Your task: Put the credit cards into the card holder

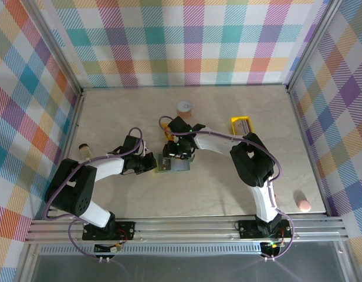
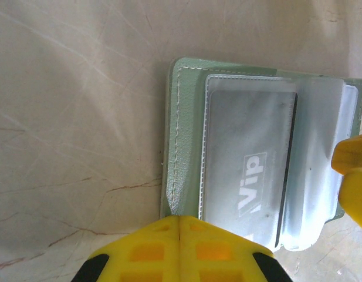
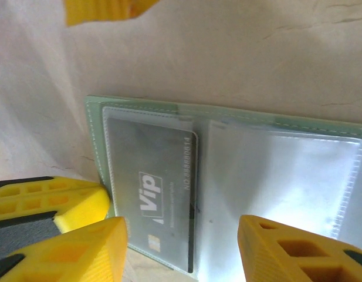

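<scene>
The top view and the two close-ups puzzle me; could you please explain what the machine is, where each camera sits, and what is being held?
Two robot arms are bolted at the near edge of the table. The top view looks down from above and behind them. The other two pictures come from a camera on each wrist, so that arm's own yellow fingers show at the bottom. On the table lies an open green card holder with a grey Vip card already in a clear sleeve. The left gripper is shut and appears to pinch the holder's corner, steadying it. The right gripper is open over the sleeves and holds nothing. Farther off sit a yellow tray and a small pink object.
</scene>
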`<state>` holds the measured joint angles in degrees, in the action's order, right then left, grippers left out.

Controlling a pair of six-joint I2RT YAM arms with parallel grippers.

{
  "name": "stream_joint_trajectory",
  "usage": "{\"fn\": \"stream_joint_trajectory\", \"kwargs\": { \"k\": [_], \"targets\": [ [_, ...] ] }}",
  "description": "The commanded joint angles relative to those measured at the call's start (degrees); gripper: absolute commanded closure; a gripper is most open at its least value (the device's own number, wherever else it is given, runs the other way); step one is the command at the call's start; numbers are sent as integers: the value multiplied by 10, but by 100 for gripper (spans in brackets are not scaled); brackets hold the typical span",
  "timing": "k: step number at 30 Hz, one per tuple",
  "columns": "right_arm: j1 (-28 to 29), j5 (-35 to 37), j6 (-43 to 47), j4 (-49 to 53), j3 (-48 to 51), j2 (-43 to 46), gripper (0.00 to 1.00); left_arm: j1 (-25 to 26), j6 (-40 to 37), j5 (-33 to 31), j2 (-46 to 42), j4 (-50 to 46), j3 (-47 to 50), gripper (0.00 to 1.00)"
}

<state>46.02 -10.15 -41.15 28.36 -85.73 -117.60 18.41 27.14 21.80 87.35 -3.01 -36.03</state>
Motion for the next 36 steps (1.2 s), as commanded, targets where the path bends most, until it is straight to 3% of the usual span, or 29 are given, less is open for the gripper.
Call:
{"fn": "stream_joint_trajectory", "kwargs": {
  "k": [1,12,22,36],
  "targets": [
    [5,-13,5,-3,-17,-13,47,-10,-15,-1,-13,-18,3,100],
    [4,101,16,46,22,54,46,-11,-15,3,-5,-14,1,100],
    [1,68,10,46,12,14,42,-11,-15,3,-4,-15,0,100],
    [2,89,-6,50,15,-6,41,-11,-15,3,-5,-14,2,100]
  ]
}}
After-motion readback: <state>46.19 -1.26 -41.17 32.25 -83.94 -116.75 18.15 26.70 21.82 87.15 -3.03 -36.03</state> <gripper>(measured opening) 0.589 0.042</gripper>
